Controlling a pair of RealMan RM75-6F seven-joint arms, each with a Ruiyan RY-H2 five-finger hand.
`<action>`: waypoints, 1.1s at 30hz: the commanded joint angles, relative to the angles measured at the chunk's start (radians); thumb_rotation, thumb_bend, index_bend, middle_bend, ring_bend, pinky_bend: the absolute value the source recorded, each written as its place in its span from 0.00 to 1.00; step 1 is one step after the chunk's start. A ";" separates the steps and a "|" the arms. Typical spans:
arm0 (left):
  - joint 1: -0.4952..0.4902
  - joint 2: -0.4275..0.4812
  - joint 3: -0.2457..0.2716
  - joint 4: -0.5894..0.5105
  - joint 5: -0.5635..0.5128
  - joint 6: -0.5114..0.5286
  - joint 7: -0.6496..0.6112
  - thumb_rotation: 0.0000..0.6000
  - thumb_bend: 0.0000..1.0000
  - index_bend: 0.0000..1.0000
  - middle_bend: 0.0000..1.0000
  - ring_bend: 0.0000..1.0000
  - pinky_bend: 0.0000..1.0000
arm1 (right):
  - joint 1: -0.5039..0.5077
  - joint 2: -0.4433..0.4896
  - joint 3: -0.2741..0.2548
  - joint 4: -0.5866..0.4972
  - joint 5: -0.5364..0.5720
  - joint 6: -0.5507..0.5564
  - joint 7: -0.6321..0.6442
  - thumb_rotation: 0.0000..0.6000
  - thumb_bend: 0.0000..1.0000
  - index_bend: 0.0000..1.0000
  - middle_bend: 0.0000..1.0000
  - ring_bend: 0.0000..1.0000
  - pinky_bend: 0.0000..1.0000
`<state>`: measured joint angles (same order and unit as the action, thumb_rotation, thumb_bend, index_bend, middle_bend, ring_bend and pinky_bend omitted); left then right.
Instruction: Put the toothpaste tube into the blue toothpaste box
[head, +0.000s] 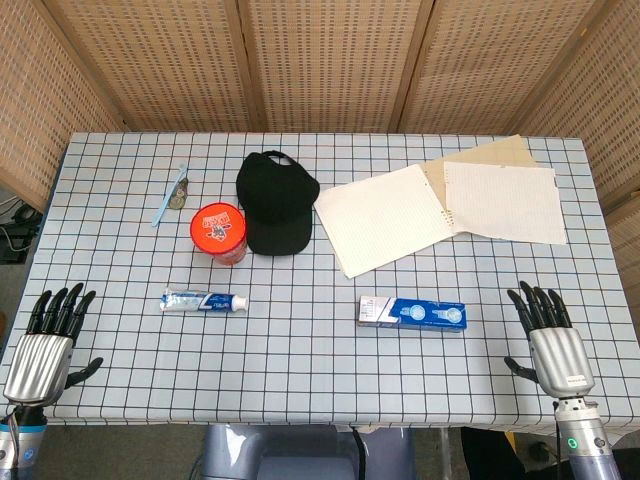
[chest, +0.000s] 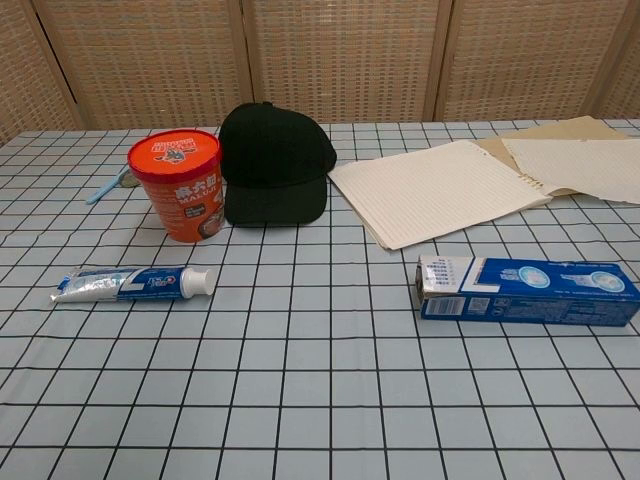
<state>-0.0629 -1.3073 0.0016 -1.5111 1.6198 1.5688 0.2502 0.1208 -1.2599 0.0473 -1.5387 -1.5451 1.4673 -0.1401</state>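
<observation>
The left robot hand (head: 45, 345) is hovering palm-down above the near left corner of the tabletop (head: 320, 400), its fingers spread apart and holding nothing. Beyond it, toward the far side, a light blue toothbrush (head: 170, 196) is lying on the checked cloth. Nearer the front, the toothpaste tube (head: 203, 301) is lying flat with its white cap pointing right, well apart from both hands. Just behind it an orange cup (head: 218, 232) with a red lid is standing upright, and a black cap (head: 274, 203) is sitting right beside the cup, its brim facing the front edge. Further right, an open notebook (head: 392, 218) is lying flat, with loose sheets (head: 503, 202) spreading out toward the far right corner. In front of the notebook, the blue toothpaste box (head: 412, 313) is lying on its side, lengthwise across the tabletop, its white end flap facing left toward the tube; the two are well apart. Above the near right corner the right robot hand (head: 548, 340) is hovering with fingers extended and spread, gripping nothing. Neither hand is showing in the chest view
</observation>
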 joint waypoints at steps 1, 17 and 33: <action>0.000 0.000 0.000 0.001 0.000 0.000 0.001 1.00 0.09 0.00 0.00 0.00 0.00 | -0.001 0.002 -0.001 -0.002 -0.004 0.004 0.003 1.00 0.19 0.05 0.00 0.00 0.00; -0.005 -0.001 -0.003 0.005 -0.009 -0.013 -0.005 1.00 0.09 0.00 0.00 0.00 0.00 | 0.004 -0.008 -0.003 0.003 -0.002 -0.007 -0.012 1.00 0.19 0.05 0.00 0.00 0.00; -0.038 -0.031 -0.023 0.022 -0.002 -0.034 -0.006 1.00 0.10 0.23 0.06 0.15 0.19 | 0.001 0.004 -0.001 0.000 0.003 -0.005 0.010 1.00 0.19 0.05 0.00 0.00 0.00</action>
<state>-0.0912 -1.3389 -0.0132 -1.4861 1.6236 1.5435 0.2355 0.1222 -1.2561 0.0467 -1.5386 -1.5418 1.4620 -0.1302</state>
